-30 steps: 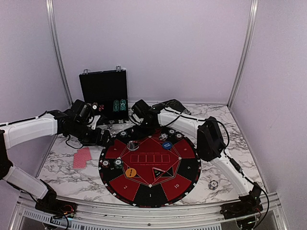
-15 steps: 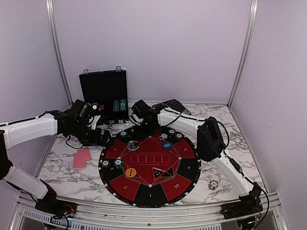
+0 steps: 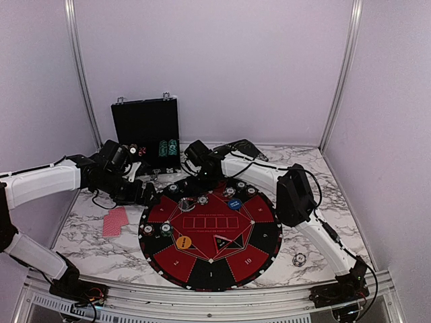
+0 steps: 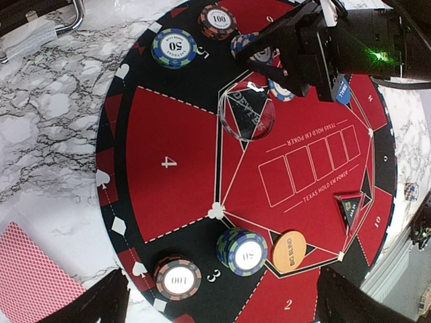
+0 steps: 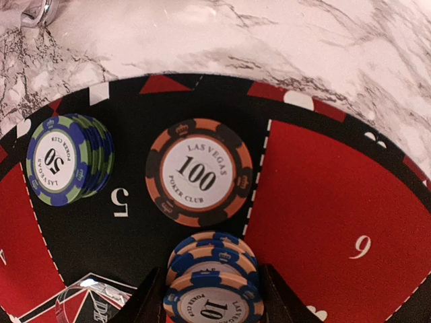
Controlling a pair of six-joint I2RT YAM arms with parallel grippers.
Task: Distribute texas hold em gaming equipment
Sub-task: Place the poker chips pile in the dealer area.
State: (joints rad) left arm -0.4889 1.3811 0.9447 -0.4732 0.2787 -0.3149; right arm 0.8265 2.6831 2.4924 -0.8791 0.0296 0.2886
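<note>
From my seat, the right gripper is clamped on a stack of blue-and-white 10 chips, one finger pressed to each side of it. The stack sits over the black band of the round mat, between the 5 and the 6 (I cannot tell whether it rests on the mat or hangs just above it). Just beyond the stack stands a stack of orange-and-black 100 chips, apart from it. To that stack's left is a green-and-blue 50 stack, near the 5. A clear disc shows at the bottom left corner of the right wrist view.

The left gripper hangs spread wide with nothing between its fingers, over the mat's edge by the 3. Under it I see a second 50 stack, a second 100 stack and an orange disc just beside the 50 stack. The red-backed cards lie face down on the marble table, off the mat. A black case stands open at the back.
</note>
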